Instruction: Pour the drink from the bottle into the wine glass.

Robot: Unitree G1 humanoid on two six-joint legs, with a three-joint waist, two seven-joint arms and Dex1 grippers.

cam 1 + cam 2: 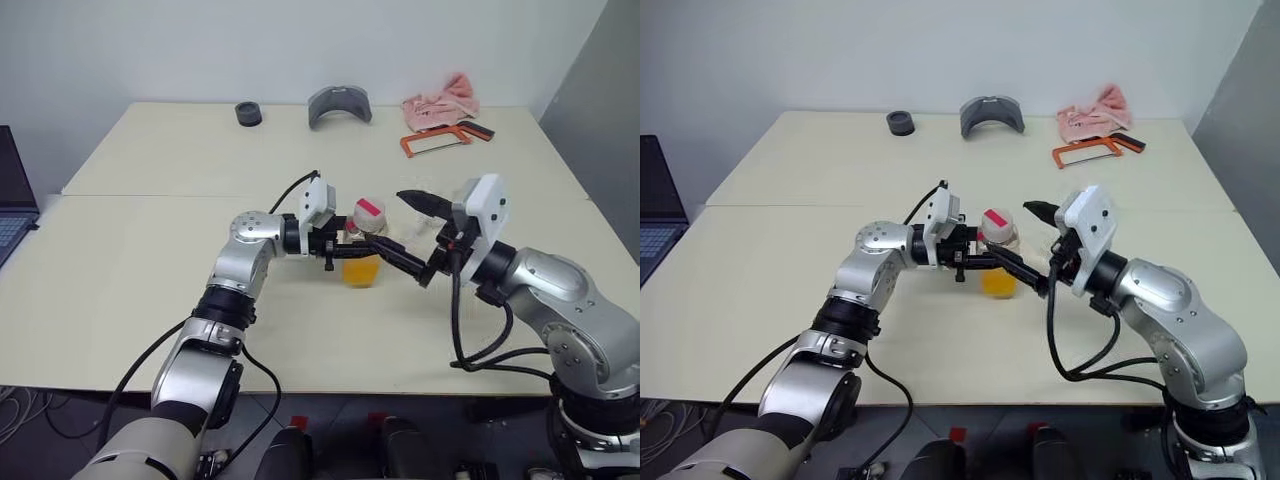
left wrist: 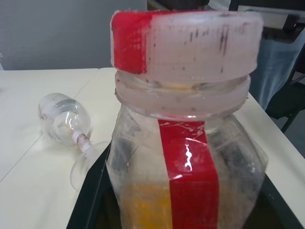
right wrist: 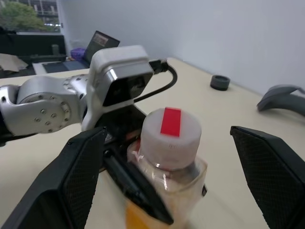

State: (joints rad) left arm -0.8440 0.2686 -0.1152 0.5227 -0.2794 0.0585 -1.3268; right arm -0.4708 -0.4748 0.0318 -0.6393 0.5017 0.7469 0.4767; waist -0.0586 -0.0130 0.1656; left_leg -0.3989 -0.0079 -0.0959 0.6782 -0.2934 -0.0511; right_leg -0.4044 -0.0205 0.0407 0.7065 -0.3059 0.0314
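- Here, the bottle [image 1: 363,245] is held upright in the air above the middle of the cream table [image 1: 150,270], its white cap [image 3: 170,136] with a red stripe still on.
- The drink [image 1: 361,270], an orange-yellow liquid, fills only the lower part of the bottle.
- The left gripper [image 1: 345,245] is clenched on the bottle's body, reaching in from the bottle's 9 o'clock side in the head views.
- The left wrist view shows the bottle close up: a red vertical label stripe [image 2: 188,176] down its front, and a dark finger [image 2: 90,200] against its side.
- That same view shows the wine glass [image 2: 64,121] lying on its side on the table beyond the bottle, bowl and round foot both resting on the surface.
- In the left eye view the glass [image 1: 425,232] is a faint clear shape at about 3 o'clock from the bottle, partly behind the right gripper.
- The right gripper [image 1: 410,235] is spread wide and holds nothing; it hovers at the bottle's 3 o'clock side, just beside the cap.
- The right wrist view shows its two black fingers [image 3: 71,176] standing apart on either side of the capped bottle, touching neither cap nor body.
- At the table's far edge, around 12 o'clock, sit a small dark ring [image 1: 248,114], a grey curved piece [image 1: 339,105], a pink cloth [image 1: 440,100] and an orange-framed hacksaw [image 1: 440,138].
- A laptop [image 1: 12,200] sits at the 9 o'clock edge of the left eye view.
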